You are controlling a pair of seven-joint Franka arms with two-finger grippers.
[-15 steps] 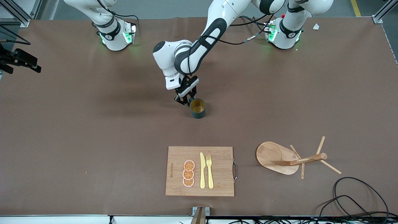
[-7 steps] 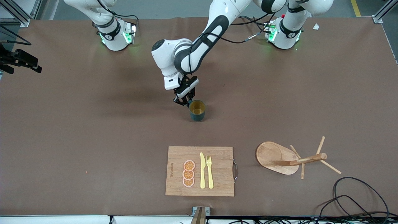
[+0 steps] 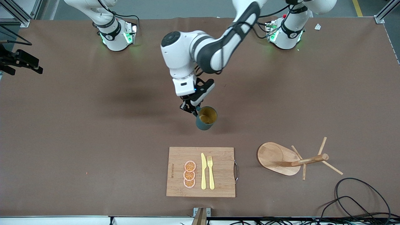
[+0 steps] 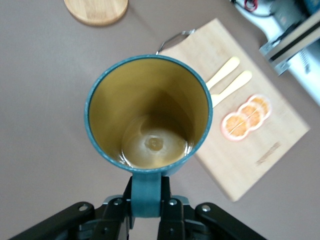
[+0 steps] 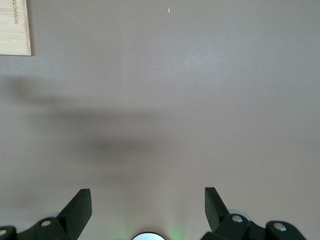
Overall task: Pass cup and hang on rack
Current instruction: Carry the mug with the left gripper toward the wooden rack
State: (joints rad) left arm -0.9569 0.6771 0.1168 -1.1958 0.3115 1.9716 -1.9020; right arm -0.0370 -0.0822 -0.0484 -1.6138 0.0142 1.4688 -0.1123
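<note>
Left hand (image 3: 191, 110) grips cup (image 3: 206, 118) handle above table (image 3: 93, 125)

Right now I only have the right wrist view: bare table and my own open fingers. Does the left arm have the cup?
Observer: Yes. The left gripper is shut on the handle of the cup, held in the air over the table's middle.
Operator: Is the cup upright?
Observer: Roughly, a little tilted, mouth up; its yellowish inside is empty.
Operator: Where is the rack?
Observer: The rack stands on the table toward the left arm's end, beside the cutting board, nothing on its pegs.
Operator: And my gripper?
Observer: The right gripper is at the left edge of the front view; that arm waits.
</note>
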